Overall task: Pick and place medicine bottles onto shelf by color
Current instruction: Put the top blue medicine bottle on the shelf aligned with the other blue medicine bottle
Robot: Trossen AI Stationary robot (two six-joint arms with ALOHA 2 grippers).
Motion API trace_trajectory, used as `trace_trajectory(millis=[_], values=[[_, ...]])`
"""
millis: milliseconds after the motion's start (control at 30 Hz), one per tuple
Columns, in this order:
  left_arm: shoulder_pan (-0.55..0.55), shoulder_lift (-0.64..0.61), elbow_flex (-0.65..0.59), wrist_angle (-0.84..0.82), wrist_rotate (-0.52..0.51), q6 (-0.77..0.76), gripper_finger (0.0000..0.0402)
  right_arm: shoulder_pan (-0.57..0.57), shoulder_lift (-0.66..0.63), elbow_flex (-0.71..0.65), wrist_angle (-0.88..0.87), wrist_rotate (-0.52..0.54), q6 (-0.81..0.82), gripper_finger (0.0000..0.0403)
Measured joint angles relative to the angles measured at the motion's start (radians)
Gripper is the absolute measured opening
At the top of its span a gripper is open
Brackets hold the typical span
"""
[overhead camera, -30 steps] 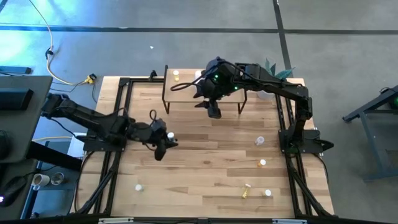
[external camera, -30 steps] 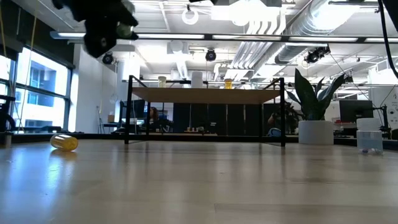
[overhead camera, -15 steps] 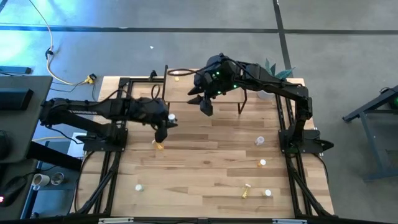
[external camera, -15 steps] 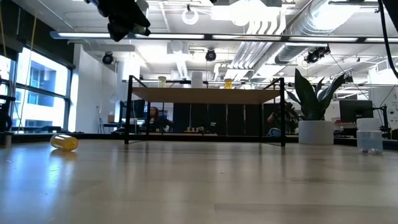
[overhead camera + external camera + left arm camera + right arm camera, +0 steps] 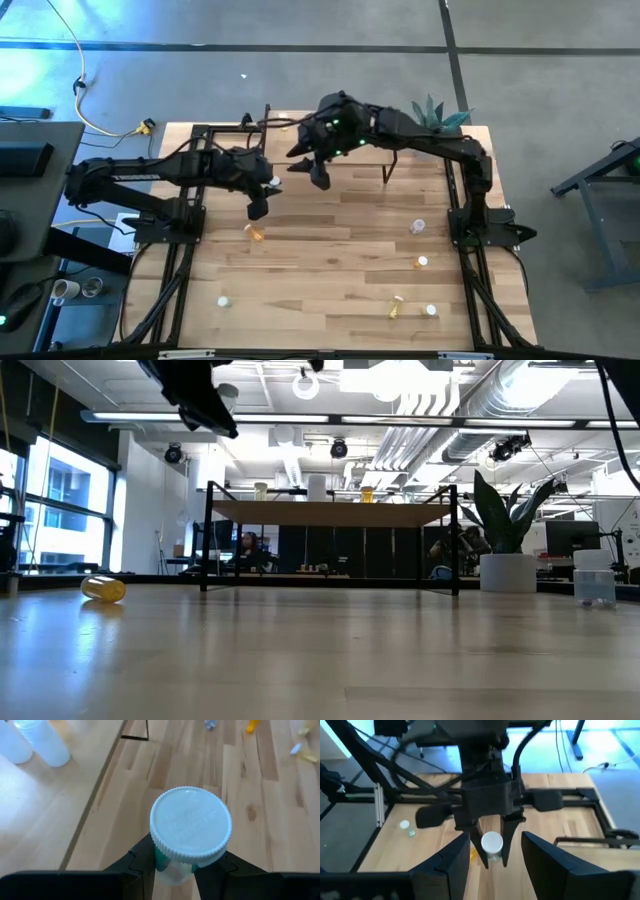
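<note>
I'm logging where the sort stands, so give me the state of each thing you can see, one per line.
left gripper: shut on the white-capped bottle, raised near the shelf.
white-capped bottle: held upright, off the table.
right gripper: open, empty, facing the left gripper.
shelf: standing, several bottles on top.
yellow bottle: lying on its side on the table.

Even, bright overhead light; ceiling fixtures (image 5: 420, 400) glare white in the low view. Windows (image 5: 60, 510) add daylight at that view's left. Surface (image 5: 320, 660) near the lens is blurred, with soft sheen. Left wrist view: bottle cap (image 5: 190, 822) sharp, background soft. Shadows under the arms faint.
</note>
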Motion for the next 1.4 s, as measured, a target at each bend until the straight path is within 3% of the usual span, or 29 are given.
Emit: trace_trajectory(millis=[767, 1100, 1400], values=[[-0.002, 0.046, 0.000, 0.057, 0.005, 0.017, 0.0097, 0.026, 0.110, -0.001, -0.006, 0.031, -0.022, 0.0169], [-0.002, 0.046, 0.000, 0.094, 0.008, 0.014, 0.0097, 0.026, 0.111, 0.000, 0.005, 0.036, -0.044, 0.0234], [-0.002, 0.045, 0.000, 0.160, 0.004, 0.006, 0.0097, 0.026, 0.131, 0.000, -0.011, 0.035, -0.059, 0.0240]])
